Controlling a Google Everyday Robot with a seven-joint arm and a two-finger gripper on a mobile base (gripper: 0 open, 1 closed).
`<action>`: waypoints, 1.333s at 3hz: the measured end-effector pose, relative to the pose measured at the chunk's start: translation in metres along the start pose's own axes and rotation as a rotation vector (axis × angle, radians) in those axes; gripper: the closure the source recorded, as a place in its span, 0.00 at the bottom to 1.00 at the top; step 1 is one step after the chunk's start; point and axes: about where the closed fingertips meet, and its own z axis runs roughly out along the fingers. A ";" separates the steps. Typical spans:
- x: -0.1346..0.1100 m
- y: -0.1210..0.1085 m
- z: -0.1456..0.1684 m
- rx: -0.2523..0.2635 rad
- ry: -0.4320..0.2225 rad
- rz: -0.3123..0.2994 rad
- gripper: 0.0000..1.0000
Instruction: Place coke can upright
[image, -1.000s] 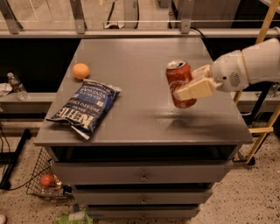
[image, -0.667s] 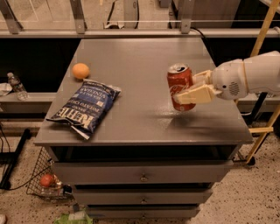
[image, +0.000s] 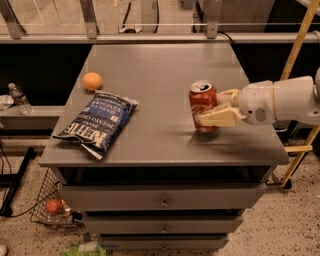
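Note:
The coke can (image: 202, 103), red with white lettering and a silver top, stands upright with its base at or just above the grey cabinet top (image: 160, 65), right of centre. My gripper (image: 215, 107) reaches in from the right on a white arm. Its cream fingers (image: 216, 118) are closed around the can's right side and front.
An orange (image: 92, 81) lies at the left of the cabinet top. A blue chip bag (image: 97, 123) lies flat at the front left. A wooden easel leg (image: 300, 45) stands to the right. A water bottle (image: 19, 98) and a wire basket (image: 52, 207) are at the left, lower down.
My gripper has lowered the can toward the cabinet top and turned it from slightly tilted to upright. The arm has drawn level. The orange and chip bag have not moved.

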 end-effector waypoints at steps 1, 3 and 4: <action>0.008 -0.002 0.005 0.015 -0.045 0.011 1.00; 0.016 -0.005 0.011 0.030 -0.148 0.048 1.00; 0.021 -0.004 0.013 0.035 -0.181 0.064 1.00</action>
